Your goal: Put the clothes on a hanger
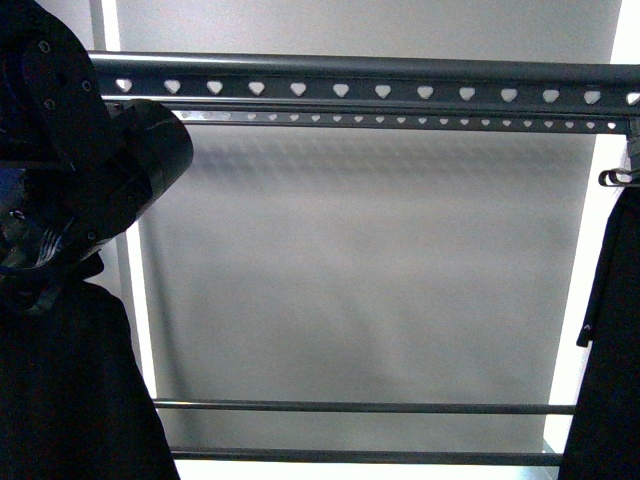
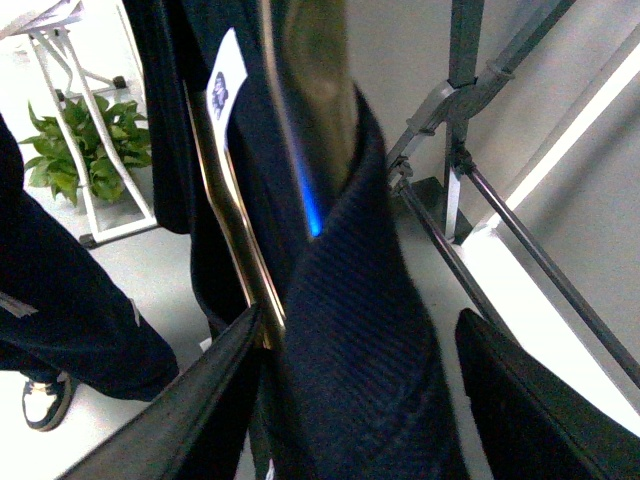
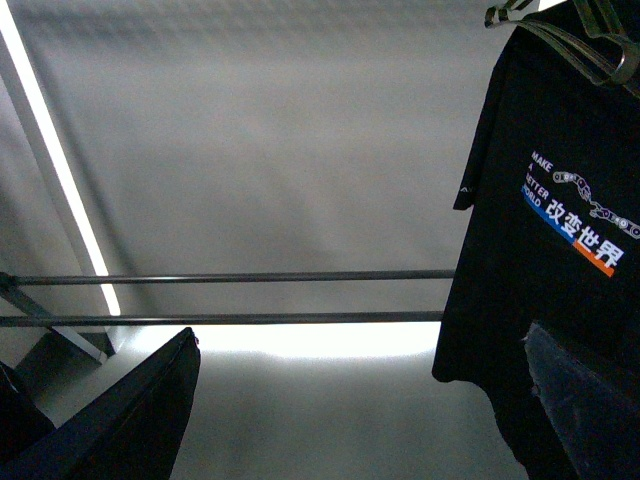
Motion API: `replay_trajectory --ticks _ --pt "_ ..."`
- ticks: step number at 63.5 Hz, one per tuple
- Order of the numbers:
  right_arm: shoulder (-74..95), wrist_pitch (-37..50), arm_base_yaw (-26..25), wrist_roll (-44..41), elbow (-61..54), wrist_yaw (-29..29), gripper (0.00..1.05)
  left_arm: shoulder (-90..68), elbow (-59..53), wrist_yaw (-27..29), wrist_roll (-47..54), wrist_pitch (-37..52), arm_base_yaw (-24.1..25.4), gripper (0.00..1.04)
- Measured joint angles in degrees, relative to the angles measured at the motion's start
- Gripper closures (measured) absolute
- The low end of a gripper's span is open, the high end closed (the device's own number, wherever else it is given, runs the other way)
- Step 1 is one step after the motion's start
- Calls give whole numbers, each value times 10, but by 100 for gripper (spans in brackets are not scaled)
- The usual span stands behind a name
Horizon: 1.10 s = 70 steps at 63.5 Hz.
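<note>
The hanger rail point(image 1: 400, 88), dark grey with a row of heart-shaped holes, runs across the top of the front view. The black printed T-shirt point(image 3: 560, 250) hangs on a small silvery hooked hanger point(image 3: 590, 40) at the rail's right end; it also shows at the front view's right edge point(image 1: 615, 330). My right gripper point(image 3: 360, 410) is open and empty, one finger point(image 3: 585, 400) in front of the shirt's lower part. My left gripper point(image 2: 360, 400) is open, its jaws either side of a dark ribbed collar point(image 2: 350, 330) on a gold wire hanger point(image 2: 235, 235); part of a white and blue print shows there.
My left arm point(image 1: 60, 200) fills the front view's left side, just under the rail. Two thin plain rods point(image 1: 360, 407) cross low on the rack. The rack's upright frame point(image 2: 462, 100), a potted plant point(image 2: 85, 140) and a person's shoe point(image 2: 45, 395) are near the left gripper.
</note>
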State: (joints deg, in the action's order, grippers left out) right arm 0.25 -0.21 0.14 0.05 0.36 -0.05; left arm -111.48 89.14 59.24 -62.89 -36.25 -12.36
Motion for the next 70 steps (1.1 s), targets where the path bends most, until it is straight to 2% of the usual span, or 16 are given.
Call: replay_trajectory --ticks 4,8,18,32,44,53,61,67,69,70 --pt "0 0 0 0 0 0 7 -1 0 3 8 3 -1 65" --pt "0 0 0 0 0 0 7 -1 0 6 18 17 -3 79" --pt "0 0 0 0 0 0 7 0 0 17 26 40 -2 100" --pt "0 0 0 0 0 0 7 21 -26 -1 87 119 3 101" --pt "0 0 0 0 0 0 7 131 -151 -42 189 296 -19 101" --pt "0 0 0 0 0 0 7 249 -275 -130 271 440 -48 101" --pt "0 0 0 0 0 1 7 336 -354 -218 336 525 -64 101" --pt "0 0 0 0 0 0 7 379 -382 -332 391 590 -70 101" --pt "0 0 0 0 0 0 7 394 -388 -403 420 606 -70 101" --pt "0 0 0 0 0 0 7 398 -389 -412 424 610 -69 101"
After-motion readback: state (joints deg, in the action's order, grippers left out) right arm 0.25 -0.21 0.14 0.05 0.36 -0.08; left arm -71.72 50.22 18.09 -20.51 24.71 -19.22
